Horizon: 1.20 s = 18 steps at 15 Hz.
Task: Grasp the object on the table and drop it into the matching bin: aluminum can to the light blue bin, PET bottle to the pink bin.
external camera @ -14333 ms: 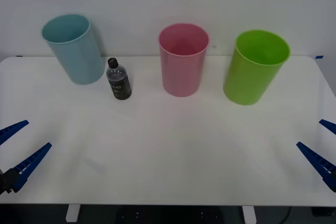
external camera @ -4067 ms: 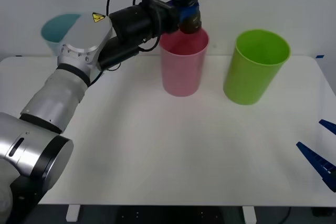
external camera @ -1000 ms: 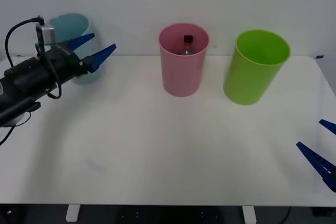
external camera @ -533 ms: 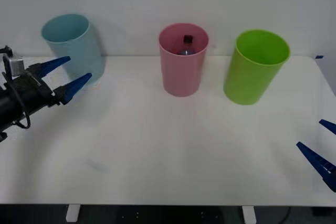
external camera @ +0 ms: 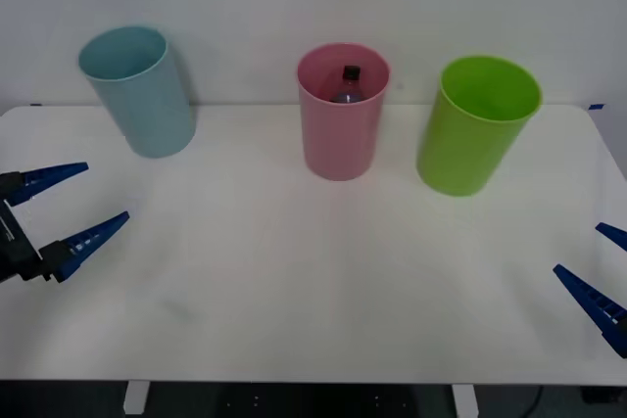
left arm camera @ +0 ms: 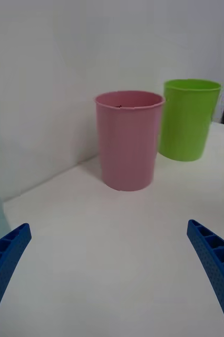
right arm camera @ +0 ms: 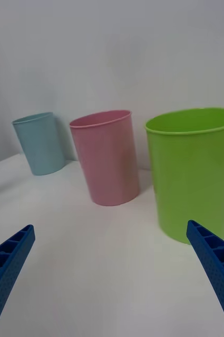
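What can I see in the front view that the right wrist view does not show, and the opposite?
Front view alone: the PET bottle inside the pink bin, and the open left gripper raised at the table's left edge. Right wrist view alone: the bins' side walls seen from low, with the pink bin's inside hidden. Both: the light blue bin, the lime green bin, and the open right gripper.

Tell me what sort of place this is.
Probably a lab or test bench set up for a sorting trial: a plain white table against a bare wall, holding a light blue bin, a pink bin with the PET bottle inside, and a lime green bin.
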Each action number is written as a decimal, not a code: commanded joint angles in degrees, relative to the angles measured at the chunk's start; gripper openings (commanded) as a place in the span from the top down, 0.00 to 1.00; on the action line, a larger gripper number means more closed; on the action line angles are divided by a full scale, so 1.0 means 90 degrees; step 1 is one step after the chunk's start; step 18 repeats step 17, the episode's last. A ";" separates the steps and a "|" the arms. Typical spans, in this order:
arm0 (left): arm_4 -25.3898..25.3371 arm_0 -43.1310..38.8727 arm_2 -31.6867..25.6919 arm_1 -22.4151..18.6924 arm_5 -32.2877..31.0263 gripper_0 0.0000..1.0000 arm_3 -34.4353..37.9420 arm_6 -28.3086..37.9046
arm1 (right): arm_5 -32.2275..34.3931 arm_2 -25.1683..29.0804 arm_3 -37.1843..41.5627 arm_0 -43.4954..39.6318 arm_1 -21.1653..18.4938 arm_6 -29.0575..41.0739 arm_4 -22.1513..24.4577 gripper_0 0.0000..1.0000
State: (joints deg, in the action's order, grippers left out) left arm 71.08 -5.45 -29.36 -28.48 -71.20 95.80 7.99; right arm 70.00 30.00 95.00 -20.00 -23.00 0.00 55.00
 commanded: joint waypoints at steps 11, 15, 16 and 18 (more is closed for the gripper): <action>-0.1393 -0.1894 -0.0537 -0.0010 -0.0116 0.00 0.0430 -0.0224 | 0.0000 0.0000 0.0000 0.0000 0.0000 0.0000 0.0000 0.00; -0.1452 -0.2041 -0.0547 -0.0010 -0.0116 0.00 0.0430 -0.0204 | 0.0000 0.0000 0.0000 0.0000 0.0000 0.0000 0.0000 0.00; -0.1452 -0.2041 -0.0547 -0.0010 -0.0116 0.00 0.0430 -0.0204 | 0.0000 0.0000 0.0000 0.0000 0.0000 0.0000 0.0000 0.00; -0.1452 -0.2041 -0.0547 -0.0010 -0.0116 0.00 0.0430 -0.0204 | 0.0000 0.0000 0.0000 0.0000 0.0000 0.0000 0.0000 0.00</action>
